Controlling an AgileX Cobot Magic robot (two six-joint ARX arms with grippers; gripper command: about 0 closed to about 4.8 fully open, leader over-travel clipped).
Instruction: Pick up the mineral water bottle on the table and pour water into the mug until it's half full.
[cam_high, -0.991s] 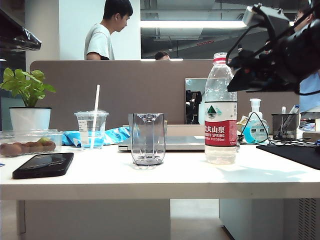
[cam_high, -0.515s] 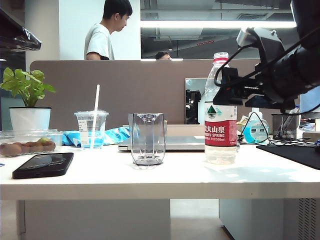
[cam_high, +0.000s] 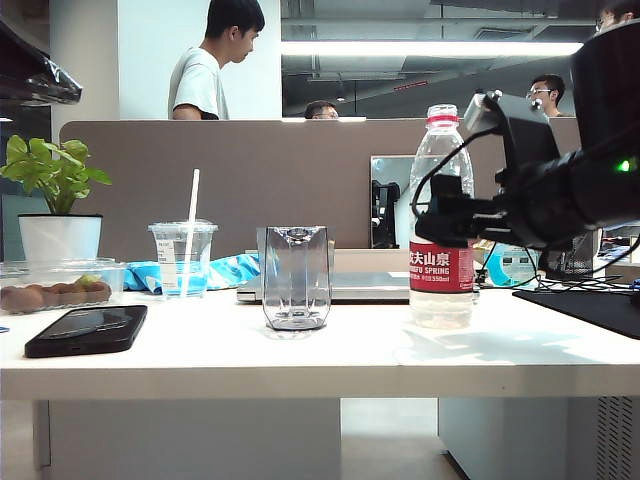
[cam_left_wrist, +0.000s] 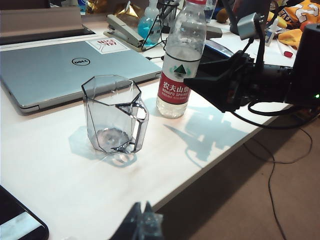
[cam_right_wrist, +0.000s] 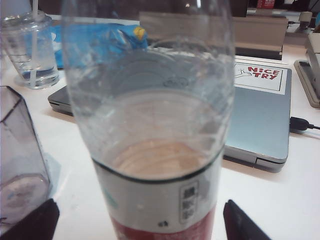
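Note:
The mineral water bottle (cam_high: 440, 275) stands upright on the white table (cam_high: 200, 350), right of the mug (cam_high: 296, 277). The faceted glass mug looks empty. My right gripper (cam_high: 432, 222) is open at label height, with its black fingertips just short of the bottle. In the right wrist view the bottle (cam_right_wrist: 150, 100) fills the frame between the fingertips (cam_right_wrist: 37, 222) of the right gripper (cam_right_wrist: 142, 222). The water surface (cam_right_wrist: 160, 157) shows just above the label. My left gripper (cam_left_wrist: 142, 222) hangs shut over the table's front edge, well short of the mug (cam_left_wrist: 114, 115).
A black phone (cam_high: 88, 330) lies front left. A plastic cup with a straw (cam_high: 183, 258), a food box (cam_high: 55, 285) and a potted plant (cam_high: 58, 205) stand behind it. A silver laptop (cam_left_wrist: 65, 65) lies behind the mug, and a black mat (cam_high: 590, 305) is at the right.
My right arm has come down from near the bottle's shoulder to label height, and its jaws have spread wide. Bottle, mug and left gripper have not moved.

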